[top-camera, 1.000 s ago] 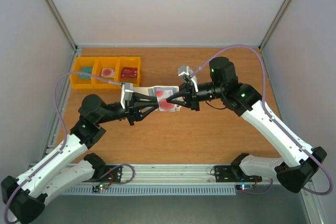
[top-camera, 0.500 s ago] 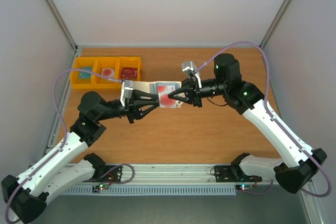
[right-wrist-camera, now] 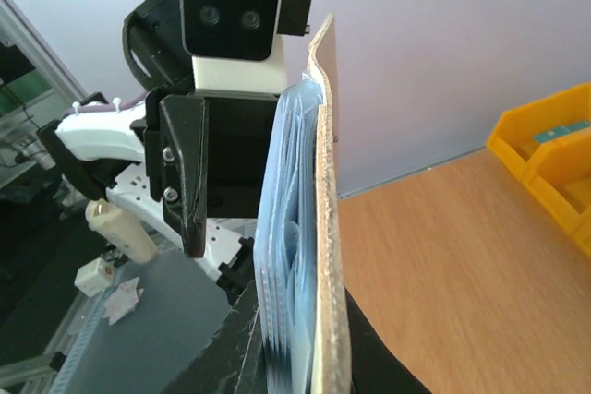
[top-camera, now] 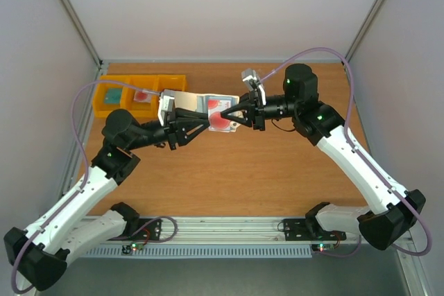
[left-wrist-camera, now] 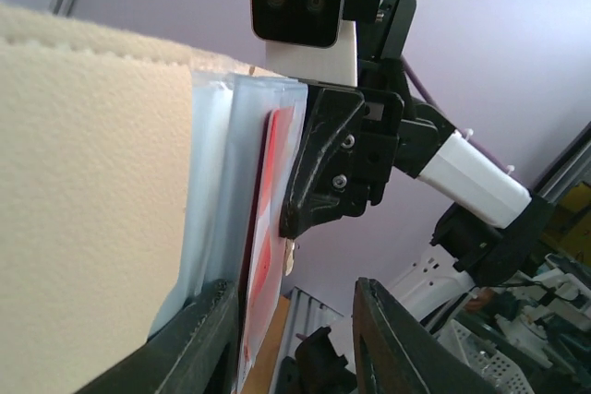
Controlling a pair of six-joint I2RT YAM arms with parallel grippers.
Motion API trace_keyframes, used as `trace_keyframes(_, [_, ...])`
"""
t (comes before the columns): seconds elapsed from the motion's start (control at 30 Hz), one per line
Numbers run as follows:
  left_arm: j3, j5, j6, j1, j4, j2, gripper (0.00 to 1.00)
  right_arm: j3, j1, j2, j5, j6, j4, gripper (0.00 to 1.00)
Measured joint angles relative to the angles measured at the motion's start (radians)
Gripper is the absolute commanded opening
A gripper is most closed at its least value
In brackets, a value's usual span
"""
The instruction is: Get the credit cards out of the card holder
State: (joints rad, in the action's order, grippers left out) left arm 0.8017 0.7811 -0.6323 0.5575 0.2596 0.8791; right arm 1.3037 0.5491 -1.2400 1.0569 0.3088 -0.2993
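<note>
— Where's the cream-beige folding card holder (top-camera: 186, 100)?
— Aloft, just right of the yellow plastic bins (top-camera: 111, 95). Your right claw (top-camera: 229, 118) pinches it; left claw (top-camera: 207, 123) spread around its red-marked pinkish card (left-wrist-camera: 270, 219). Wooden counter (top-camera: 277, 171) lies open below. Everything's drifted binward since.

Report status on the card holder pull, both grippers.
Right gripper shut on card holder, held upright in the air. Left gripper open, red-marked credit card edge between its fingers. Nothing else in the way.
</note>
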Motion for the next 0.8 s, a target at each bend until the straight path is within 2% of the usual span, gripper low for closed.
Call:
trace_keyframes(0.13, [0.02, 0.026, -0.023, 0.0, -0.009, 0.011, 0.35, 0.0, 0.0, 0.003, 0.036, 0.02, -0.003, 0.06])
trace_keyframes(0.2, [0.029, 0.047, -0.021, 0.003, -0.013, 0.015, 0.31, 0.005, 0.0, 0.003, 0.047, 0.033, -0.025, 0.06])
trace_keyframes(0.27, [0.041, 0.063, -0.009, 0.014, -0.023, 0.018, 0.23, 0.019, -0.001, 0.003, 0.065, 0.043, -0.05, 0.06])
trace_keyframes(0.37, [0.052, 0.067, 0.014, 0.027, -0.023, 0.018, 0.19, 0.037, 0.002, 0.01, 0.089, 0.054, -0.063, 0.06])
trace_keyframes(0.43, [0.056, 0.068, 0.024, 0.032, -0.019, 0.017, 0.19, 0.044, 0.003, 0.012, 0.099, 0.061, -0.069, 0.06])
trace_keyframes(0.57, [0.056, 0.078, 0.038, 0.034, -0.024, 0.017, 0.26, 0.044, 0.003, 0.012, 0.106, 0.08, -0.087, 0.06])
trace_keyframes(0.8, [0.056, 0.093, 0.137, 0.04, -0.039, 0.015, 0.28, 0.044, 0.007, 0.019, 0.063, 0.085, -0.106, 0.05])
